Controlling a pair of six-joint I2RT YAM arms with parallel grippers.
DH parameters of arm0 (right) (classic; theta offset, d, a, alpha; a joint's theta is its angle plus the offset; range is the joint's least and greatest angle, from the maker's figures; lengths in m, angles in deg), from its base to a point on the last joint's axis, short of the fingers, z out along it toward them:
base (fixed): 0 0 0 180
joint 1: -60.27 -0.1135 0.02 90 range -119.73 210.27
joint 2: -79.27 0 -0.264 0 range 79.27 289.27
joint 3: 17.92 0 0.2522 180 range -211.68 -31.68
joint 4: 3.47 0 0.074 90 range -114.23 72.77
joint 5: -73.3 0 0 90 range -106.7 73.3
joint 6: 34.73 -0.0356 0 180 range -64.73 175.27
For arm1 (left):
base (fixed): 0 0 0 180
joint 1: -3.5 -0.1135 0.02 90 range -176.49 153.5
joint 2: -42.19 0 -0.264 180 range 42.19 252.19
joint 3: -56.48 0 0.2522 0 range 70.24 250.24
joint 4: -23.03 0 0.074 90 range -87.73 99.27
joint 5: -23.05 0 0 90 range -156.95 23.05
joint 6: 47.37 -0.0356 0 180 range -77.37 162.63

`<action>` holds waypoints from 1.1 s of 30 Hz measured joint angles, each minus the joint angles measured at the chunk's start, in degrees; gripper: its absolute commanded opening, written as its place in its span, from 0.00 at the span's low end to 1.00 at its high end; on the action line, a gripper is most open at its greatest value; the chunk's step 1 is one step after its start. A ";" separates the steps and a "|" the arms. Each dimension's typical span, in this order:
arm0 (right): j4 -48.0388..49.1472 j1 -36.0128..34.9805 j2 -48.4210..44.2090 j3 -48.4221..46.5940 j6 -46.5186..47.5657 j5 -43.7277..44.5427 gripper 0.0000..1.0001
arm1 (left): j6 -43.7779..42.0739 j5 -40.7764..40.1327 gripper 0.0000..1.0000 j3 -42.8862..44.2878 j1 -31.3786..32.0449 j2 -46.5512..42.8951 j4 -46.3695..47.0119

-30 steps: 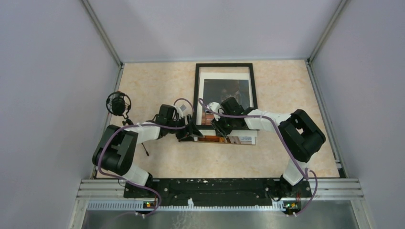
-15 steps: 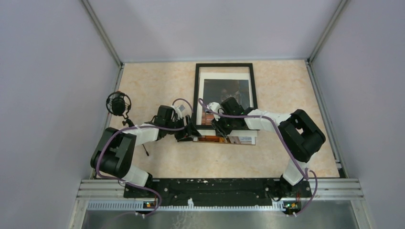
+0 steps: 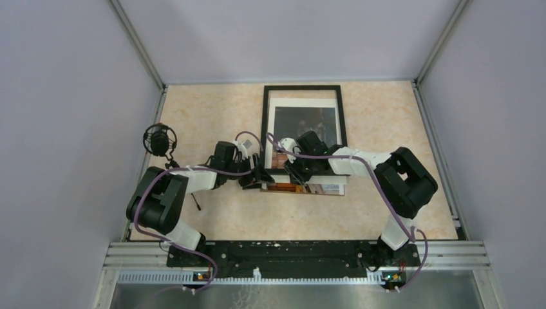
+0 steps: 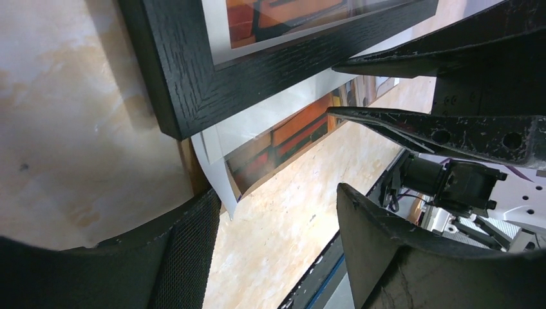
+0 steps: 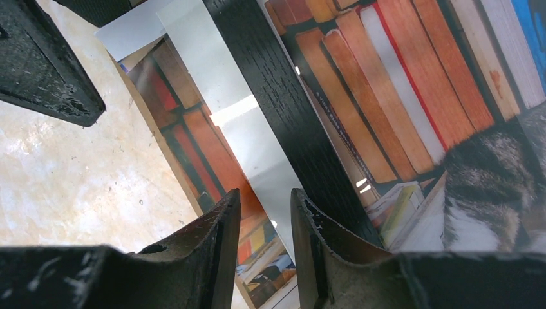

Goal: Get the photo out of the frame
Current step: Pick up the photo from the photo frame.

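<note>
Two arms reach from the near edge toward the middle of a pale marbled tabletop (image 3: 206, 109) walled in grey.

Far left, a round black object (image 3: 158, 139) stands near the left wall. The left arm (image 3: 187, 177) stretches rightward past it. Its gripper (image 4: 277, 244) is released: the fingers (image 4: 187, 257) stand wide apart with a corner of the photo between them. It sits low at the near left corner of the frame (image 4: 187, 77).

That frame is thin, black and rectangular. It lies flat in the middle of the tabletop, its long sides running away from the arms.

The photo (image 4: 283, 129) is still partly inside. Most of it shows within the frame, a white margin around a dark picture. Its near end pokes out from under the frame's near bar and rests on the tabletop, showing a white margin and orange book spines. One corner of this end lies just beside the left gripper's inner finger. The thin brown edge of a board (image 4: 196, 170) shows beneath that corner.

To the right, the right gripper (image 5: 261, 238) hovers low over the frame's near bar. Its jaws stand a little apart, and the photo's white margin shows through the gap. Whether they pinch anything cannot be told. Right of the bar, book spines and a grey-white cat (image 5: 496, 174) fill the wrist view.

The right arm (image 3: 405, 180) bends back from there toward the right wall.
</note>
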 measured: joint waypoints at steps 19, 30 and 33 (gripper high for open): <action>-0.96 -0.20 0.24 -0.92 0.00 -0.26 0.35 | -0.98 -4.50 0.20 1.07 1.42 1.36 -2.64; 2.62 -1.66 -15.23 9.79 4.11 -0.39 0.48 | 1.90 -2.86 0.00 5.27 1.38 1.36 -11.85; 4.02 -3.41 -17.66 10.95 6.51 1.16 0.49 | 3.41 -1.27 0.00 5.49 1.18 1.36 -11.93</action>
